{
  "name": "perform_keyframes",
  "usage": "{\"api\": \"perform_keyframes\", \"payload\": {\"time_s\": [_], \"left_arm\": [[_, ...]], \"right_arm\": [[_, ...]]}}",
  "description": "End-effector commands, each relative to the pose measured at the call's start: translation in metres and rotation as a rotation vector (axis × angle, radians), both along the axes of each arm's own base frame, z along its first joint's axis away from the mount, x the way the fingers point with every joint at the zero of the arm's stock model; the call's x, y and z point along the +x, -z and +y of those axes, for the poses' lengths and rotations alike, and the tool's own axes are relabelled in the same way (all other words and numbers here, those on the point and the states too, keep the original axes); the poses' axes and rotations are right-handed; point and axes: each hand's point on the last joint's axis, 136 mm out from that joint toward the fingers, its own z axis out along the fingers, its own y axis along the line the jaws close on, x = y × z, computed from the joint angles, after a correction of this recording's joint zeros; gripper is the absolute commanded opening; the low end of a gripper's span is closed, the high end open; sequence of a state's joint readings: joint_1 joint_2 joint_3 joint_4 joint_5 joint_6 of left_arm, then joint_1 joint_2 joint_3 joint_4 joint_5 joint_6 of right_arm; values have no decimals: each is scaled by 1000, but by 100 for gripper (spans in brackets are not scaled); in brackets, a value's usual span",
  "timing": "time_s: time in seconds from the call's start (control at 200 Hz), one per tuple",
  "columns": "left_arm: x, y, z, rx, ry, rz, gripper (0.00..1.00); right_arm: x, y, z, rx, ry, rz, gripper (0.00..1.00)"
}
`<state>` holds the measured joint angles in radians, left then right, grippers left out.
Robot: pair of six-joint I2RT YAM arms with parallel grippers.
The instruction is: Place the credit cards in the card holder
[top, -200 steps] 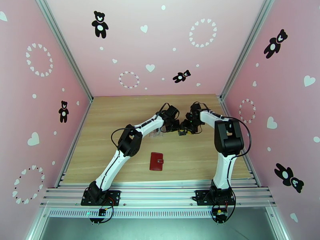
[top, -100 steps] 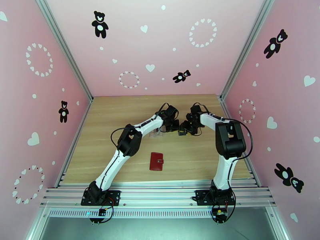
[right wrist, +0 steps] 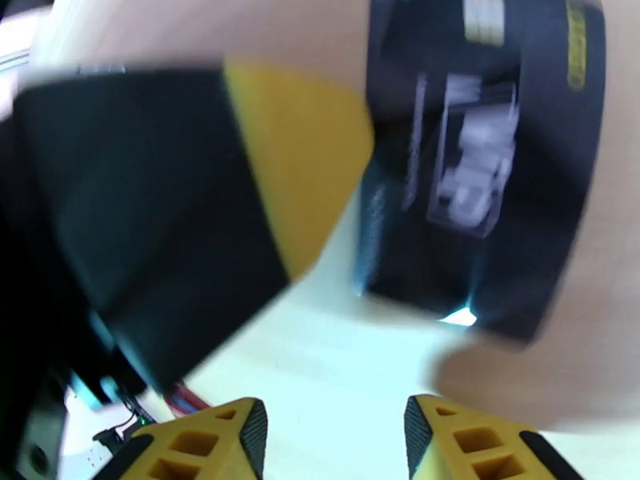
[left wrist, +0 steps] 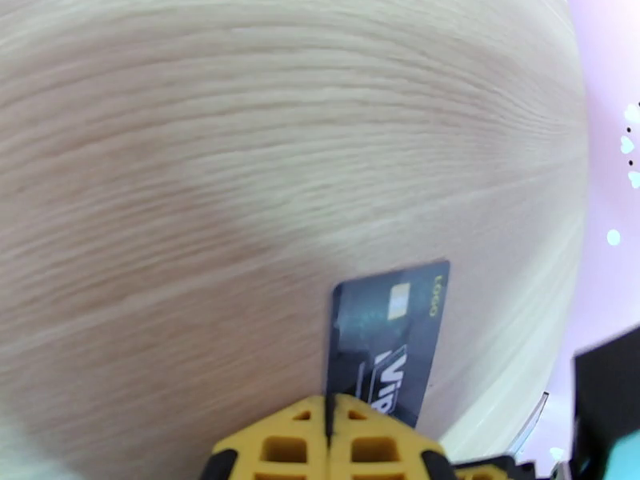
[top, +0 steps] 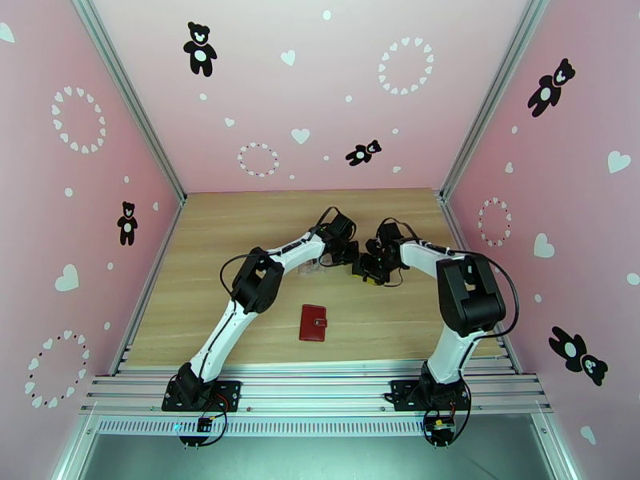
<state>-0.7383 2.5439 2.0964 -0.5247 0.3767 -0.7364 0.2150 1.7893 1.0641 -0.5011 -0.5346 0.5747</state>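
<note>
1. Grip: the left pincer (left wrist: 328, 410) is closed, its 2 yellow jaws pressed together with a dark card (left wrist: 388, 346) clamped between them by its near end.
2. The dark card sticks out past the jaws over the pale wooden tabletop (left wrist: 200, 154). Its face shows a gold chip, the word "LOGO" in yellow along the right long edge, and white "VIP" lettering close to the jaws. Whether its far end touches the wood, I cannot tell.
3. The right pincer (right wrist: 332, 438) stands open, its 2 yellow jaws well apart with only bare tabletop between them. It grips nothing.
4. In the right wrist view the same dark card appears blurred at the upper right, with 1 black-and-yellow finger of the left pincer just beside it at the left.
5. From above, both arms reach inward and the 2 pincers meet near the middle of the tabletop, close together, the left one slightly farther back.
6. The card holder (top: 313, 322) lies flat and closed on the tabletop, nearer the arm bases than the pincers and well apart from them. It is dark red, with its snap tab on its right side.
7. The held card is the 1 card I can make out; it is outside the card holder.
</note>
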Motion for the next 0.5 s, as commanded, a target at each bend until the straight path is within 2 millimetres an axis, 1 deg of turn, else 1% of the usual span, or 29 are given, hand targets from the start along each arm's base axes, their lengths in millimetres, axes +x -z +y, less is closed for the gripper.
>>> {"api": "perform_keyframes", "payload": {"time_s": [0.0, 0.09, 0.2, 0.32, 0.39, 0.495], "left_arm": [[-73, 81, 11, 160, 96, 194, 0], [-72, 78, 15, 174, 91, 179, 0], [-70, 74, 15, 176, 85, 167, 0], [-68, 71, 15, 172, 73, 160, 0], [-66, 65, 14, 158, 63, 149, 0], [-63, 53, 12, 138, 56, 123, 0]], "right_arm": [[12, -29, -12, -26, 25, -101, 53], [26, -29, -33, -59, 83, -107, 53], [45, -25, -49, -81, 129, -105, 53], [67, -18, -44, -44, 127, -71, 51], [80, -16, -39, -25, 121, -63, 50], [99, -9, -39, -36, 120, -43, 48]]}}
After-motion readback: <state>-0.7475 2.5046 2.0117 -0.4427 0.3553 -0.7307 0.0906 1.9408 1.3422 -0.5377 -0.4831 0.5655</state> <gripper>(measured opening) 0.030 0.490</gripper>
